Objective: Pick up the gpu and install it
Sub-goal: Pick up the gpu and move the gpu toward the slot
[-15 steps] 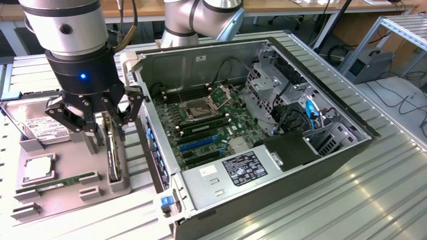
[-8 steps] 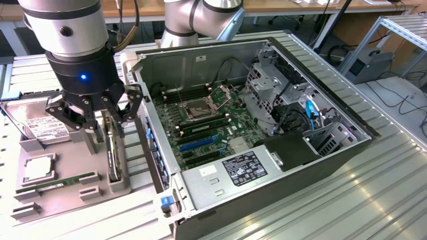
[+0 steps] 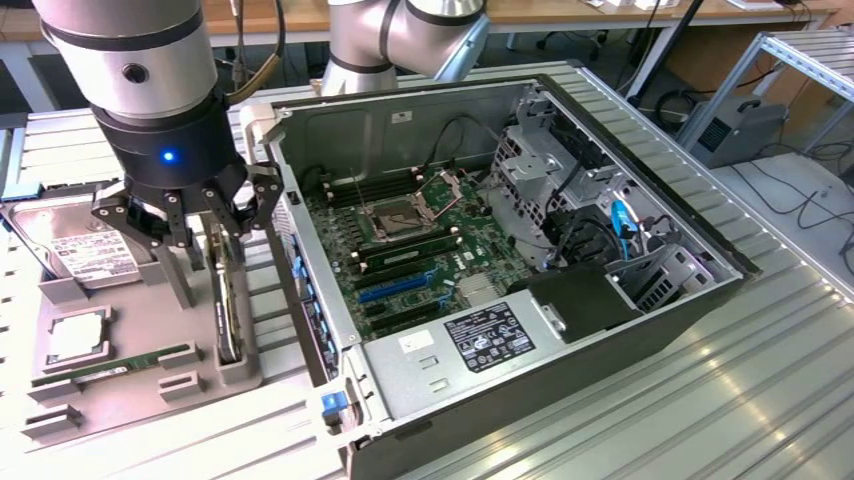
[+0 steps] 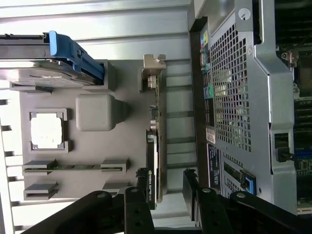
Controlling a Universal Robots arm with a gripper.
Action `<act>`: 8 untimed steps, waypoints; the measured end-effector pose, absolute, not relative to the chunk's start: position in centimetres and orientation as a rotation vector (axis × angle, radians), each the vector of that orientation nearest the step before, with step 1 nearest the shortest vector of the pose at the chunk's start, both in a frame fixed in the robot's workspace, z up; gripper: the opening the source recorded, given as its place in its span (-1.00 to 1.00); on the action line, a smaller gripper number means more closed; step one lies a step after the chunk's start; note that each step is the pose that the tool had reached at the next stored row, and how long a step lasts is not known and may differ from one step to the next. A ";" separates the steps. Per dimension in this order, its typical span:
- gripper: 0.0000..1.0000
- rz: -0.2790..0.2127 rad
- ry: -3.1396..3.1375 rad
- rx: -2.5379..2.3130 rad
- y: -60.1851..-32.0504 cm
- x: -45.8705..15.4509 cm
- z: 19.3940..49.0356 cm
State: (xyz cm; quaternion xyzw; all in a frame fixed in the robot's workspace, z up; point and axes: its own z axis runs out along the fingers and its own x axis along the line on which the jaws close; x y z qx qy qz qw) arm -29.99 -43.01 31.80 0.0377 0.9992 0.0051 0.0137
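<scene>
Arm: a Universal Robots arm [image 3: 140, 75] stands over the grey parts tray [image 3: 134, 405] at the exterior view's left, with its wrist pointing down.

Pincer: the pincer [image 3: 214, 250] has its jaws apart and holds nothing. In the wrist view the pincer [image 4: 166, 187] straddles one end of the gpu.

Fingers: one of the fingers [image 4: 143, 184] lies just beside the card's face, and contact cannot be confirmed. The other stands off on the opposite side with a visible gap.

Gpu: the gpu [image 3: 232, 320] stands on its long edge in a slotted holder at the tray edge nearest the computer case [image 3: 601, 300]. Seen from the wrist, the gpu [image 4: 156, 141] runs parallel to the case wall, with its silvery bracket at the end away from the pincer.

Tray contents: a hard drive [image 3: 83, 255] with a white label is propped at the far end. A processor [image 3: 78, 338] lies flat in a square recess. A narrow green memory stick [image 3: 114, 368] sits in its own slot.

Computer case: it lies on its side with the panel off and the motherboard [image 3: 414, 250] exposed. Blue expansion slots [image 3: 394, 288] show on the board, and no card sits in them.

Worktop: the worktop [image 3: 761, 400] is ribbed aluminium and carries both the tray and the case.
</scene>
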 end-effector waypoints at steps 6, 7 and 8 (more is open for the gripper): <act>-0.15 0.016 3.112 0.117 -43.0 -30.0 31.5; -0.15 0.016 3.112 0.117 -43.0 -30.0 31.5; -0.15 0.016 3.112 0.117 -43.0 -30.0 31.1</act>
